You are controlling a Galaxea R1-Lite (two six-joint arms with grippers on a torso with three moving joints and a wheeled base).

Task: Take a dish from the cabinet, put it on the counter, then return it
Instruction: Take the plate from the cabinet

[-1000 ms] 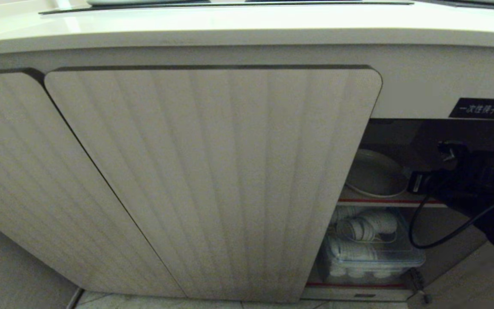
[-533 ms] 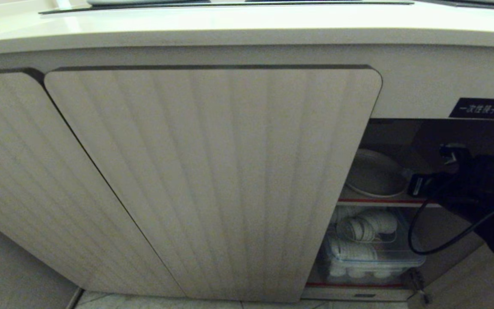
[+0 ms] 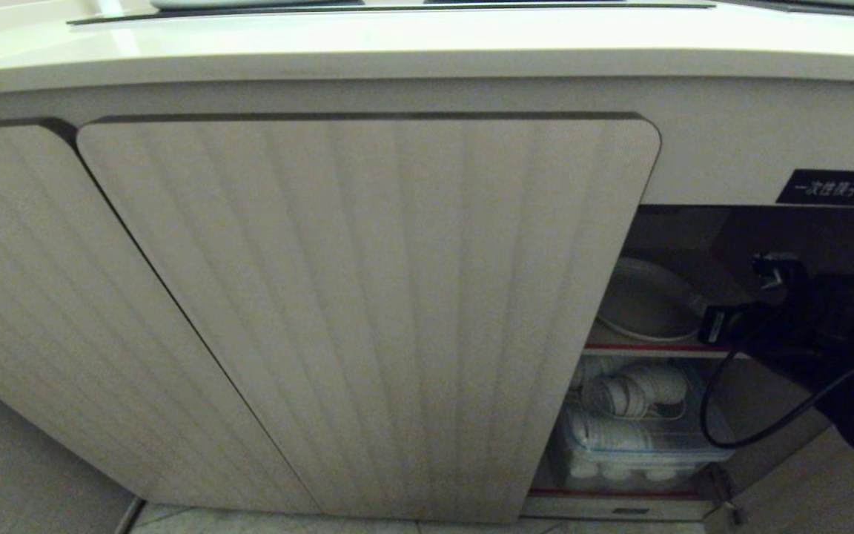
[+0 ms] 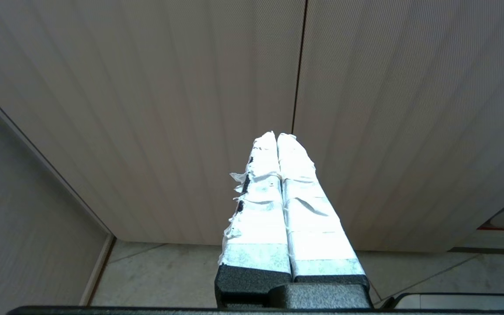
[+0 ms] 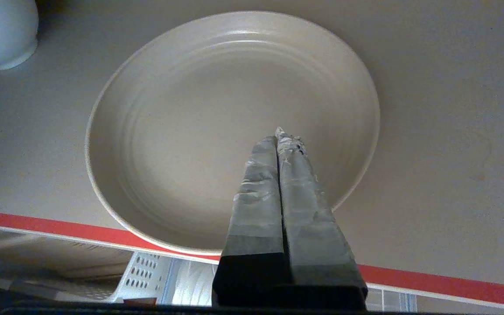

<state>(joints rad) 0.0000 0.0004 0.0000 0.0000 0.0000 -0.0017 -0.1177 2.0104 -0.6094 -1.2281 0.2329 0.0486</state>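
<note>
Dish: round, shallow, plain off-white plate (image 5: pixel 217 131) with a low raised rim, lying flat on the upper inner shelf (image 5: pixel 444 131) of the cabinet; its near rim slightly overhangs the shelf's red-striped front edge (image 5: pixel 453 284). In the head view the same plate (image 3: pixel 646 300) shows in the open gap just right of the door.

Cabinet: beige, vertically ribbed, round-cornered door (image 3: pixel 368 311) stands in front, opening at its right side; small black label with white characters (image 3: pixel 827 187) above the opening.

Tabletop: long smooth cream worktop (image 3: pixel 397 44) above the cabinet, nothing of the task on the visible part.

Right gripper: (image 5: pixel 280 133) tape-wrapped fingers (image 5: pixel 256 192) pressed together, holding nothing, tips poised over the plate's inner surface on its near side; contact cannot be judged. In the head view the black arm (image 3: pixel 820 319) reaches into the opening from the right.

Left gripper: (image 4: pixel 277 135) tape-wrapped fingers pressed together, empty, parked facing the ribbed door fronts, above the tiled floor (image 4: pixel 169 271).

Lower shelf: clear plastic bin (image 3: pixel 642 452) holding small white cups (image 3: pixel 638 393), below the plate's shelf.

Other: rounded white vessel (image 5: pixel 0 30) on the upper shelf behind the plate, apart from it.
</note>
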